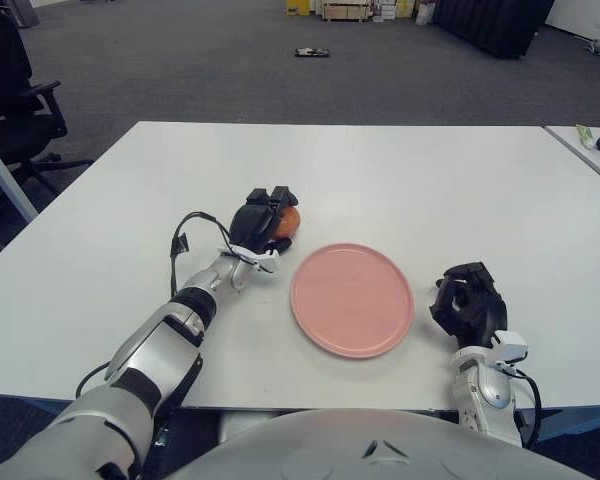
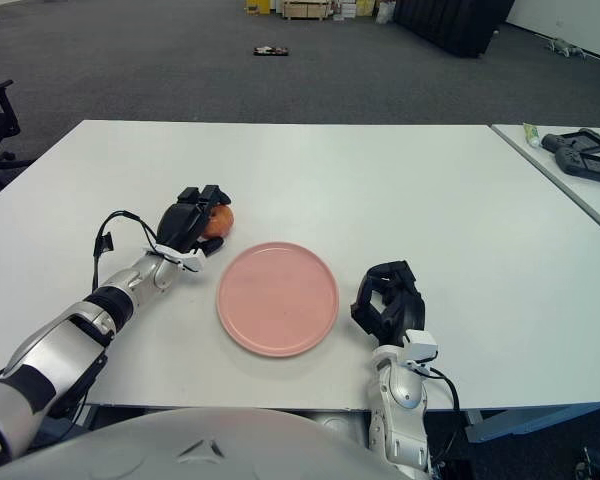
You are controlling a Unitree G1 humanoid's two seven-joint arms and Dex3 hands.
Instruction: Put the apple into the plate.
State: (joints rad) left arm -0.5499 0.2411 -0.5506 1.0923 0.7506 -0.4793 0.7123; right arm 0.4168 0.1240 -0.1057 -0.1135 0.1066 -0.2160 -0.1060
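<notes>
Grey carpet stretched behind the white bench (image 1: 400,170). My left hand (image 1: 258,222) had its fingers (image 1: 276,197) clamped over the apple (image 1: 289,218), which sat on the bench just left of the pink plate (image 1: 352,298), outside its rim. My right hand (image 1: 467,303) showed right of the plate, fingers curled on nothing.

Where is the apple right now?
The apple sits on the white table, under the left hand, whose fingers wrap it, just left of the pink plate.
</notes>
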